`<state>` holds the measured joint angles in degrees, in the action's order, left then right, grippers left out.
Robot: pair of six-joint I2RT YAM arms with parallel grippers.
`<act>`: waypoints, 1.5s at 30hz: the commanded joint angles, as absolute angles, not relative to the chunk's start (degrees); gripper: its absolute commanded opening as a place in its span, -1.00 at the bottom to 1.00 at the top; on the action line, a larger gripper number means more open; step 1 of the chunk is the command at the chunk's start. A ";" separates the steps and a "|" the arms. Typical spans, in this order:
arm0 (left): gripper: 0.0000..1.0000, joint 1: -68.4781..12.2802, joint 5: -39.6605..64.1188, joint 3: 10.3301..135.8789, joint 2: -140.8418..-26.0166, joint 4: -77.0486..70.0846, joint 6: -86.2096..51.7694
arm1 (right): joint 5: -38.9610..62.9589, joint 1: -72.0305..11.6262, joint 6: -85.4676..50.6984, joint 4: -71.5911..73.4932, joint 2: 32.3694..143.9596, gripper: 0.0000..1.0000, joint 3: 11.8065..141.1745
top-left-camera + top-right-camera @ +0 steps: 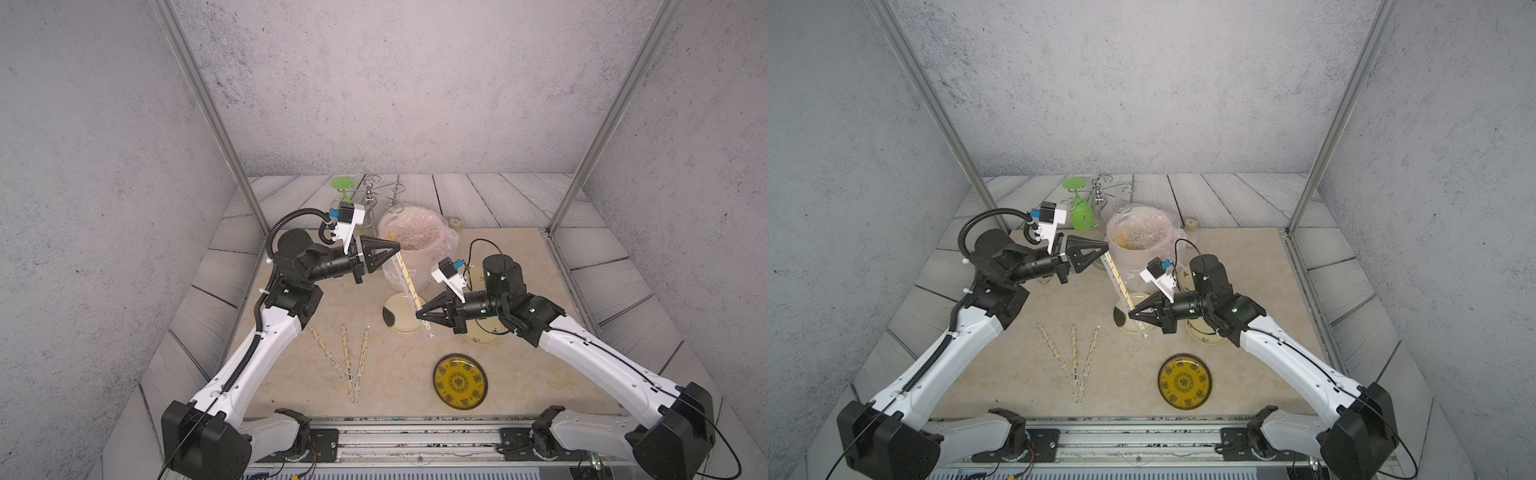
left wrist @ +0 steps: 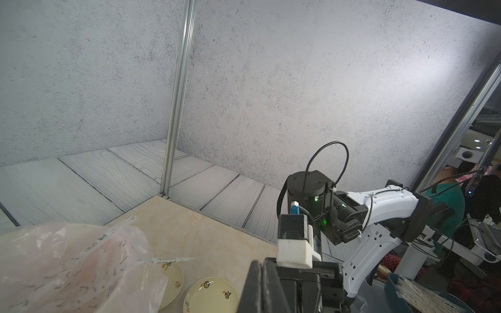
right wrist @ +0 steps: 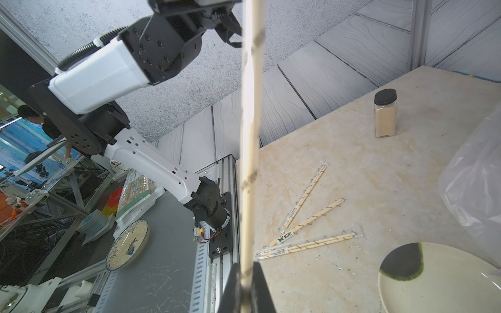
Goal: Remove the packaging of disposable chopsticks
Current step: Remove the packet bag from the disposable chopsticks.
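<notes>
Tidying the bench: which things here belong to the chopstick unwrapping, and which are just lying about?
Job: left gripper, right gripper, held wrapped pair, three wrapped pairs on table.
Lying about: yellow plate, green goblet, spice jar, wire rack.

Behind pink-bagged bucket (image 1: 419,243): green glass (image 1: 343,183), wire rack (image 1: 371,192). In front of bucket: cream plate (image 1: 401,323), then yellow patterned plate (image 1: 460,381).

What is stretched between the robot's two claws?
Wrapped chopsticks, held near their ends by the left gripper and right gripper; both top views show this.
</notes>
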<state>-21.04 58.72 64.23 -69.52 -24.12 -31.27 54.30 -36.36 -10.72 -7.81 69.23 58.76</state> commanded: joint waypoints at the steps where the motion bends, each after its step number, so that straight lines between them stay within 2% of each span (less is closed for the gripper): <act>1: -1.00 -21.84 49.70 63.73 -68.22 -19.36 -29.24 | 52.08 -37.03 -15.95 -5.94 69.53 -1.00 60.88; 5: -1.00 -22.33 40.13 63.36 -68.47 -14.98 -27.07 | 47.06 -40.15 -27.73 -8.74 70.30 -1.00 65.22; 9: -1.00 -22.63 39.61 63.89 -69.70 -15.14 -29.05 | 44.67 -42.42 -45.08 -2.84 72.62 -1.00 67.51; 14: -1.00 -25.34 35.49 65.79 -69.00 -7.17 -22.99 | 42.76 -43.52 -56.91 6.91 75.43 -1.00 71.52; 20: -1.00 -27.85 35.80 66.80 -69.13 -4.82 -22.19 | 37.04 -42.33 -55.13 2.11 79.43 -1.00 80.73; 25: -1.00 -29.06 34.06 67.17 -69.08 -3.51 -22.78 | 36.35 -39.17 -59.01 7.13 82.55 -1.00 81.91; 32: -1.00 -29.62 35.16 67.34 -68.65 -3.44 -23.08 | 34.06 -37.21 -57.57 6.96 86.19 -1.00 85.76; 40: -1.00 -29.77 33.31 65.50 -68.06 -5.69 -25.33 | 32.78 -35.16 -54.86 5.91 86.89 -1.00 86.26; 45: -1.00 -29.18 33.74 64.87 -66.09 -7.24 -26.21 | 30.48 -34.95 -53.29 4.56 84.19 -1.00 80.36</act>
